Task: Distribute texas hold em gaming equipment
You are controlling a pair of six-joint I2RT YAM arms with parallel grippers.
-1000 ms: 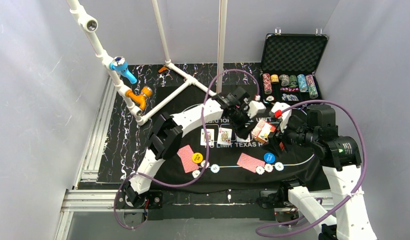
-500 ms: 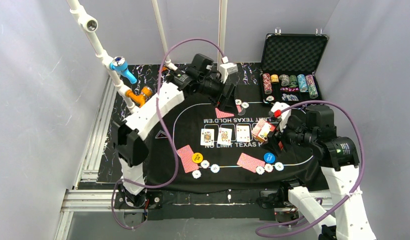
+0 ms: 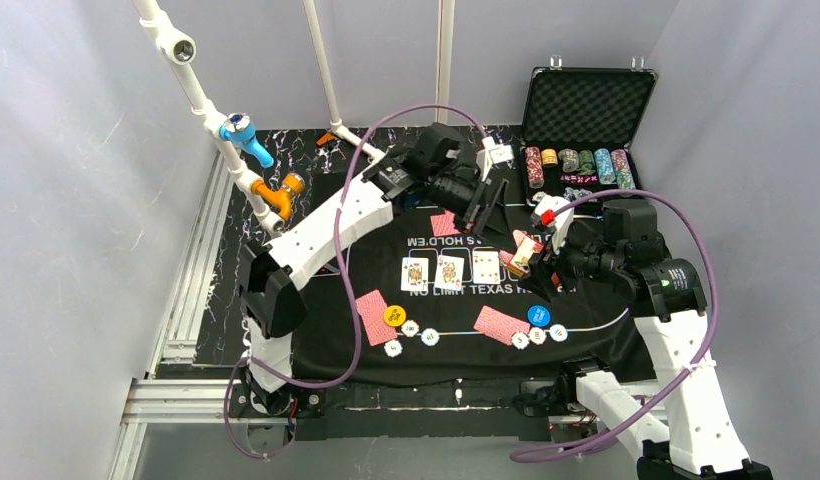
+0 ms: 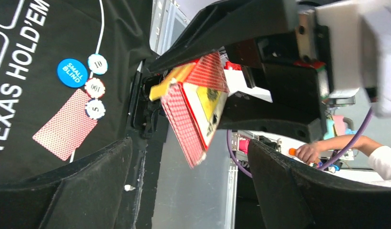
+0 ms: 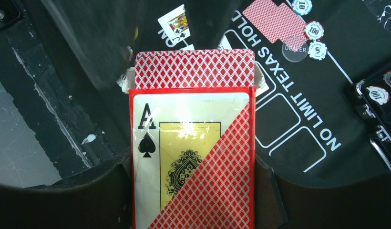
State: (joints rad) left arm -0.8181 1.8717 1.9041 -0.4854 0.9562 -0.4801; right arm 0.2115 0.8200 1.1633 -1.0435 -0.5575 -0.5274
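The card box (image 5: 193,157), red with an ace of spades on its face and red-backed cards protruding from its top, is clamped by its sides in the partly spread right gripper (image 3: 534,258) and held above the right part of the felt mat (image 3: 466,350). The left gripper (image 3: 484,212) is spread wide and empty, close to the box. Three face-up cards (image 3: 449,271) are laid in a row at the mat's centre, with a yellow disc (image 3: 394,316) and a blue disc (image 3: 538,316) nearer the arms.

Figure: my workspace. Pale grey walls (image 3: 76,200) enclose my black, white-veined desk (image 3: 231,250). Aluminium rails (image 3: 191,290) line its left edge. A white pipe frame (image 3: 321,60) rises behind.
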